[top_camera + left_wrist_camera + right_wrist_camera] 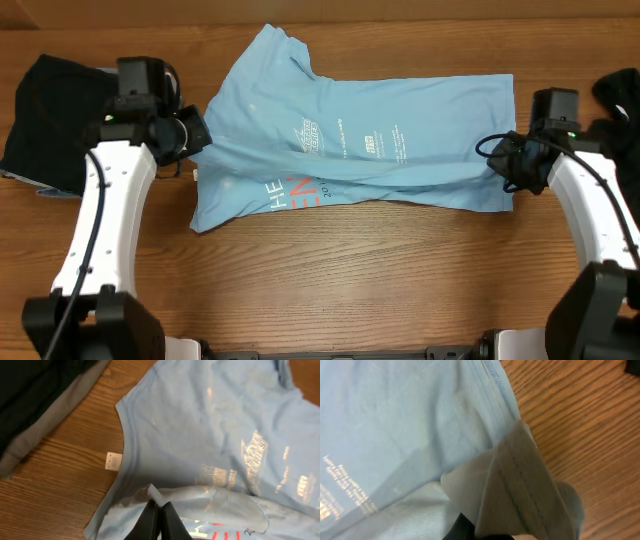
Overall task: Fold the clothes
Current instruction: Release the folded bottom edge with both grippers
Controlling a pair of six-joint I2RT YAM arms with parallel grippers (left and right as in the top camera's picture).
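T-shirt [380, 130] at centre of table [330, 280]; garments [50, 120] left of it; another garment [622, 92] right.

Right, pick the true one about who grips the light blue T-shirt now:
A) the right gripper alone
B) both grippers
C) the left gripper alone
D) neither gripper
B: the left gripper is shut on a pinched fold of the light blue T-shirt at its collar end, and the right gripper is shut on a folded edge at the opposite end.
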